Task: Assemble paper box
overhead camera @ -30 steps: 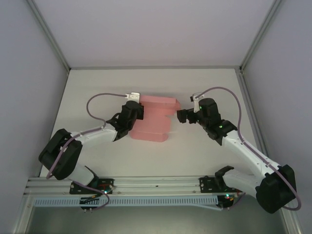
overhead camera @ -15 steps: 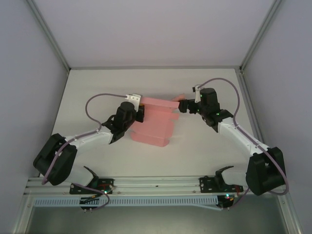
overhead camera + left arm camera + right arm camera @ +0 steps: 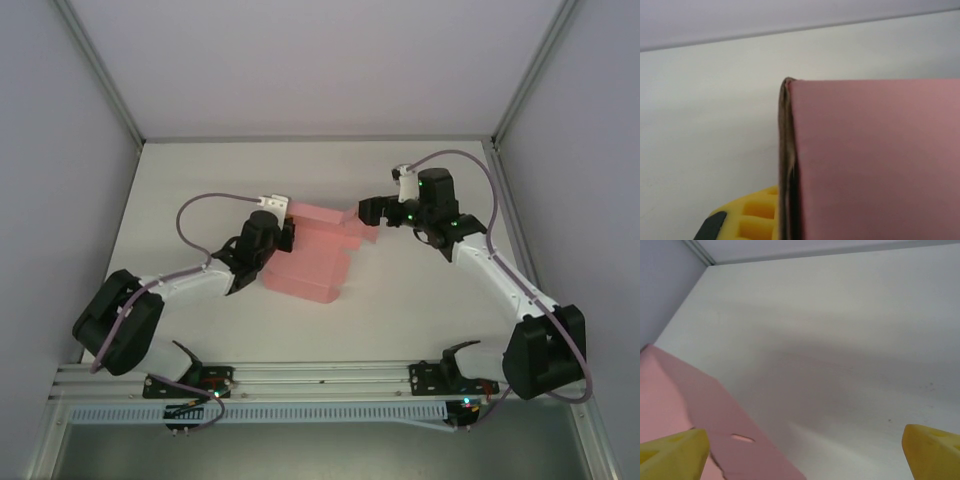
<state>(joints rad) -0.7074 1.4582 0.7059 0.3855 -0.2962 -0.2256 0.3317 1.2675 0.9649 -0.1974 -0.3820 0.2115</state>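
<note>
Paper box point(image 3: 310, 255) in left hand point(image 3: 287, 234), beside right hand point(image 3: 368, 211)

We see the paper box point(image 3: 315, 255) is thin pink card, matt and smooth. Up close its cut edge looks brown and a little rough. The surface point(image 3: 420, 310) under it is white, smooth and matt.

The fingers point(image 3: 675, 452) of the right gripper point(image 3: 366, 210) look like dull yellow plastic. The finger point(image 3: 755, 220) of the left gripper point(image 3: 288, 234) has little square hollows in it.

The arms point(image 3: 490, 275) are hard black and white plastic, a bit shiny. The cables point(image 3: 200, 205) look like soft purple rubber. The near rail point(image 3: 320, 375) is grey metal.
</note>
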